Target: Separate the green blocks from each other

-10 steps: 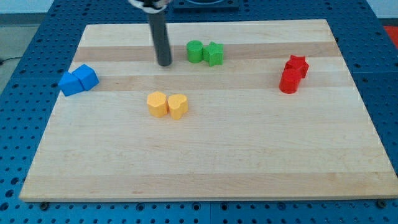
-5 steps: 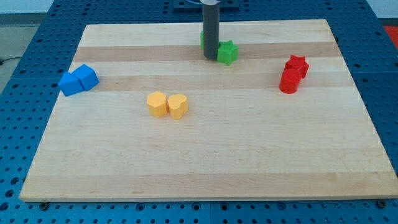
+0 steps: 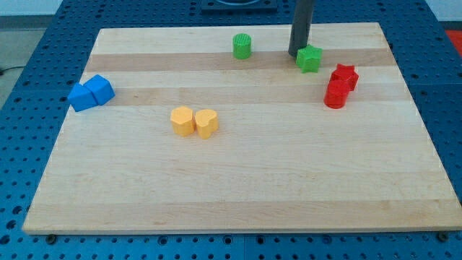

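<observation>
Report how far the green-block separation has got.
Done, by the look of it: the green cylinder stands alone near the view's top, and the green star sits well off to the view's right, with bare board between them. In hand: my tip rests at the star's left edge. Left: little, perhaps only backing off; the star is close to the red blocks but apart from them.

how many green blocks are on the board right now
2. A green cylinder stands near the view's top, about midway across. A green star block sits further toward the view's right, just beside my tip and close to the red blocks. None looks hidden.
</observation>
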